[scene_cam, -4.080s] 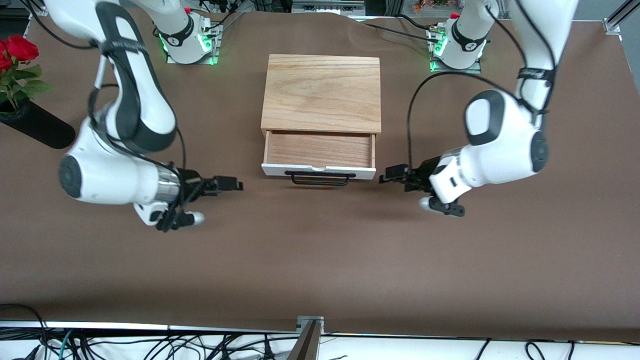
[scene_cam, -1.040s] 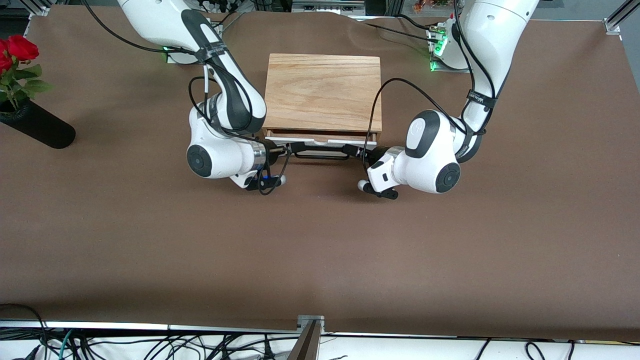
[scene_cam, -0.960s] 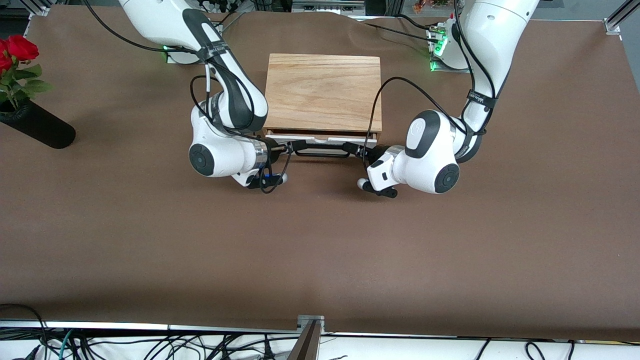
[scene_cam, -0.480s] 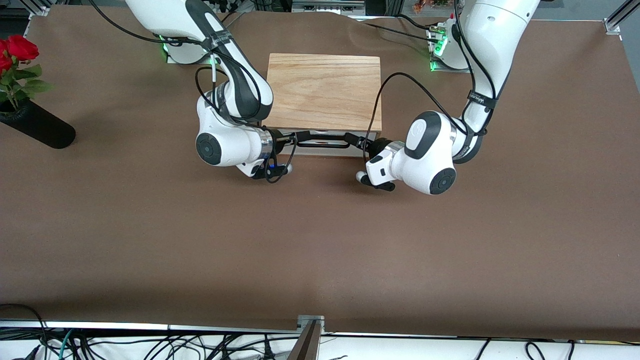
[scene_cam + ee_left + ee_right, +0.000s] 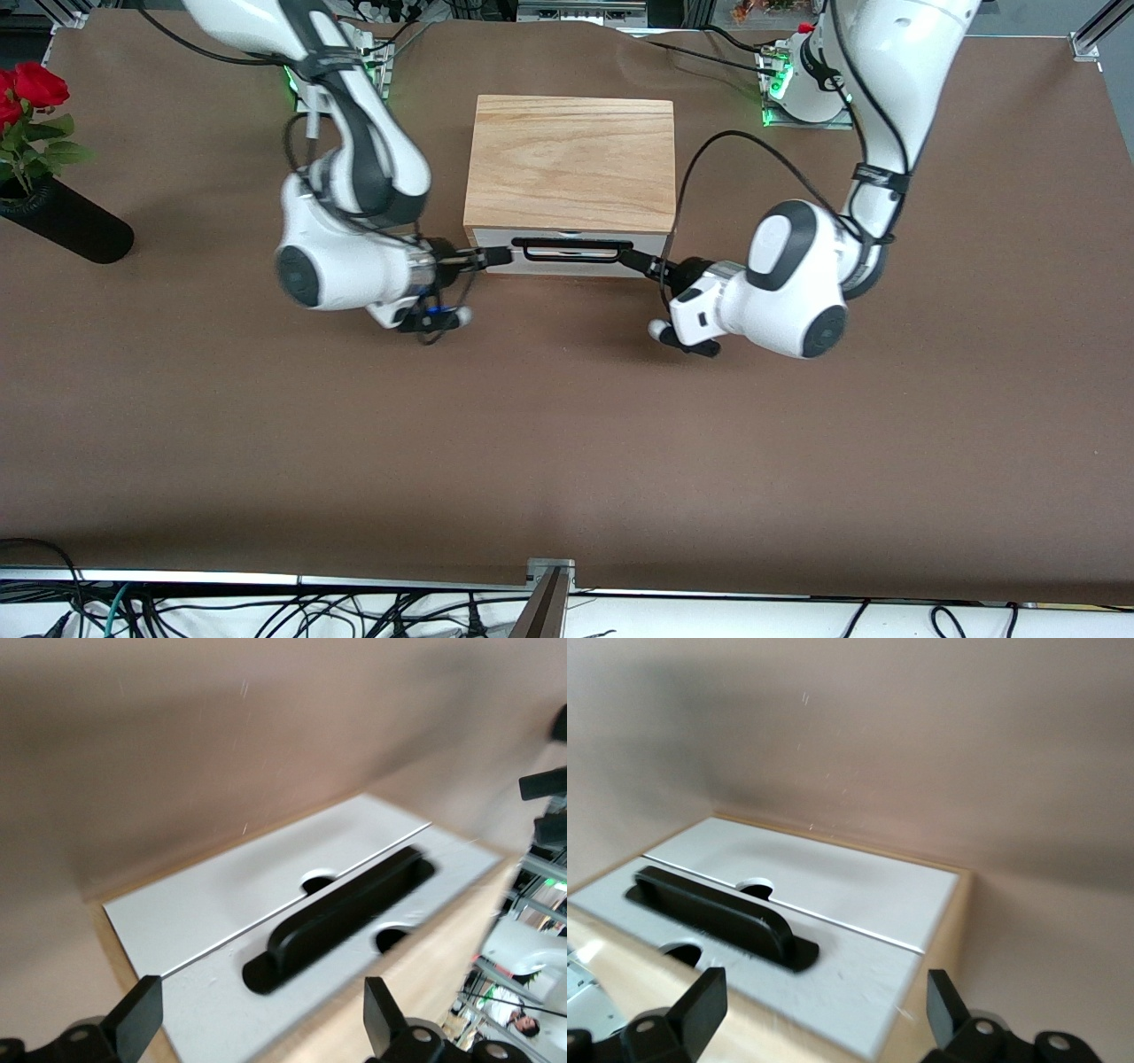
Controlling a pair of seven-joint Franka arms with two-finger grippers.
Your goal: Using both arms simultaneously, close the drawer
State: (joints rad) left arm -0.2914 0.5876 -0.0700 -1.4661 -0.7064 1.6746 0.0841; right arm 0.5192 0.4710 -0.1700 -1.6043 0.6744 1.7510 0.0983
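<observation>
**Drawer shut flush, both hands at its front**

Drawer (image 5: 567, 252) sits fully inside the light oak box (image 5: 571, 164), and we see its white front panel level with the box's front edge, the black bar handle (image 5: 571, 251) running across the panel's middle. The box stands on the brown surface (image 5: 567, 443), midway between the two arm bases.

We find the right hand (image 5: 496, 258) low in front of the drawer, at the handle's end toward the right arm's side of the surface, close to the panel. The left hand (image 5: 634, 260) mirrors it at the handle's other end. Whether either touches the panel we cannot tell.

In the left wrist view the fingers (image 5: 133, 1019) stand spread wide, with the white panel and its handle (image 5: 341, 917) between them and nothing pinched. In the right wrist view the fingers (image 5: 700, 1005) are likewise spread apart, framing the handle (image 5: 718, 917) and holding nothing.

A black vase (image 5: 66, 230) with red roses (image 5: 31, 89) lies toward the right arm's end of the surface, well apart from the box.
</observation>
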